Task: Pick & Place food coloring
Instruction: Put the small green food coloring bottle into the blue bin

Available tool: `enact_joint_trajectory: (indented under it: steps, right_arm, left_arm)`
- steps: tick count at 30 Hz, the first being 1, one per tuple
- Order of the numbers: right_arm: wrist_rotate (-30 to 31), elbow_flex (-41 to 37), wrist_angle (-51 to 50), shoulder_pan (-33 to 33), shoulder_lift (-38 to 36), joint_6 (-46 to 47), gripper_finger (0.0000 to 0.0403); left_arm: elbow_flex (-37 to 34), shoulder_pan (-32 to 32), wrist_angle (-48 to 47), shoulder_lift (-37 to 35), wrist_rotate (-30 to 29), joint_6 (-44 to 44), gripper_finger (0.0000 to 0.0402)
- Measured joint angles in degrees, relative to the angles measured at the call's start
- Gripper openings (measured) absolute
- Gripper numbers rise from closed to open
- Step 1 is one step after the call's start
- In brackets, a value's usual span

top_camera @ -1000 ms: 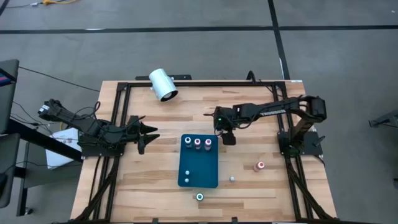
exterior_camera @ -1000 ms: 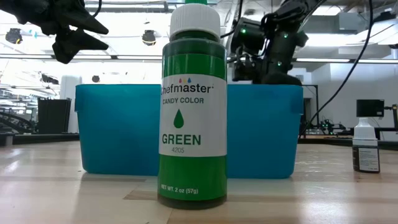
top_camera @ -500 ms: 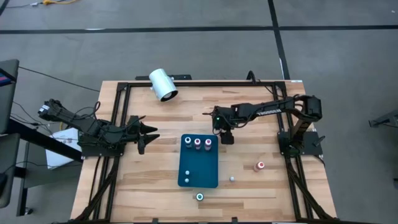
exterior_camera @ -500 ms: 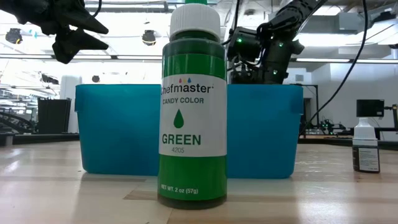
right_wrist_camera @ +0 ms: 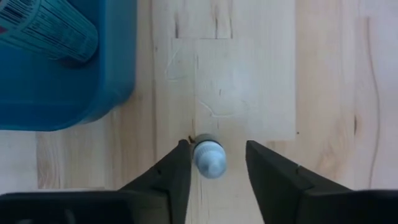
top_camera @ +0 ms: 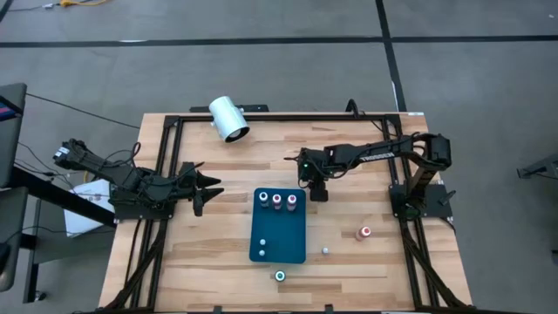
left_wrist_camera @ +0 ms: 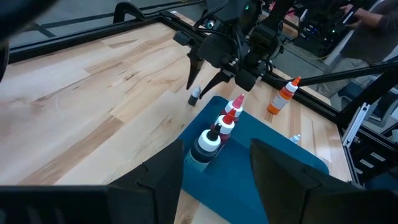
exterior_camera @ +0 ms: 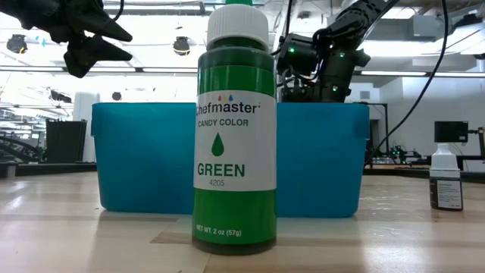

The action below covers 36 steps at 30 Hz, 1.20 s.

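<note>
At the left of the high view, the left gripper (top_camera: 206,187) hung over the edge of the tabletop (top_camera: 209,253) with its jaws spread and nothing between them, well apart from the work. It posed little risk while it waited there.

In the middle of the frame stood the blue bin (top_camera: 281,237). Three food coloring bottles (top_camera: 277,200) stood upright in a row at its upper end, and two small pale caps showed lower down.

Just right of the bin's upper corner, the right gripper (right_wrist_camera: 217,149) pointed down at the tabletop. Its jaws stood part-way spread on either side of a small pale-capped bottle (right_wrist_camera: 208,158) and were not yet pinching it. The bottle stood upright on the wood but off-centre in the gap. It looked to be against one jaw, with clear space before the other.

That offset was the main hazard. If the jaws came together from there, the near one would likely push the bottle first. It could then skid or tip over before the far one arrived. So small and round a thing could also squirt out of a shallow pinch on the lift.

The bin wall (right_wrist_camera: 118,74) lay near, so a sideways shove might knock the bottle against it. A careless carry over the rim might topple the standing row.

Farther right, an orange-topped bottle (top_camera: 365,232) and a tiny grey one (top_camera: 325,250) waited on the tabletop. A green bottle (top_camera: 280,276) stood below the bin.
</note>
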Motion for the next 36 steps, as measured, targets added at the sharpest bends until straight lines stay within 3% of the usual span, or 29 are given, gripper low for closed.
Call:
enact_joint_trajectory:
  steps: [17, 23, 36]
  right_arm:
    - [0.04, 0.07, -2.72, 0.00, -0.22, 0.03, 0.0058]
    - [0.09, 0.16, -7.12, 0.13, -1.43, 0.88, 0.0048]
    - [-0.07, 15.40, -24.96, 5.26, -2.03, 1.66, 0.0049]
  left_arm:
    - [0.00, 0.00, 0.00, 0.01, 0.00, 0.00, 0.0174]
    - [0.00, 0.00, 0.00, 0.02, 0.02, 0.15, 0.0174]
    - [0.00, 0.00, -0.17, 0.02, 0.23, 4.65, 0.0174]
